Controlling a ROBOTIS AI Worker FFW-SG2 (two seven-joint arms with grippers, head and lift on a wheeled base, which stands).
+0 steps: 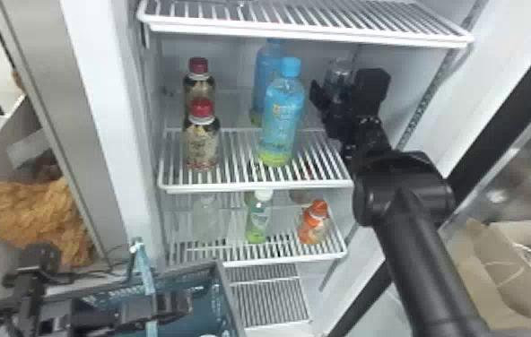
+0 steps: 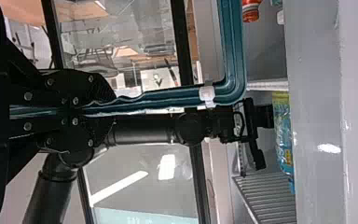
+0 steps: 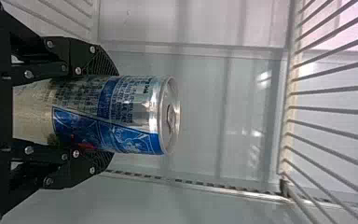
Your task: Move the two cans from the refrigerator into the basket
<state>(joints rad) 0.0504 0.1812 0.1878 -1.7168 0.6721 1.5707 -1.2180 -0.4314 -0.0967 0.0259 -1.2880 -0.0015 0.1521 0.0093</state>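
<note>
Can (image 3: 137, 116) upright, its long axis vertical, clamped in the right end effector (image 3: 109, 114), the one reaching into the refrigerator, above and to the right of the basket (image 2: 235, 56). Left end effector (image 2: 105, 110) closed on the basket. Judged next: withdraw, then lower leftward.

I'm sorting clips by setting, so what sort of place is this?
Most likely the inside of an open refrigerator: white wire shelves, blue-capped bottles standing on one, and a drink can in the right gripper.
</note>
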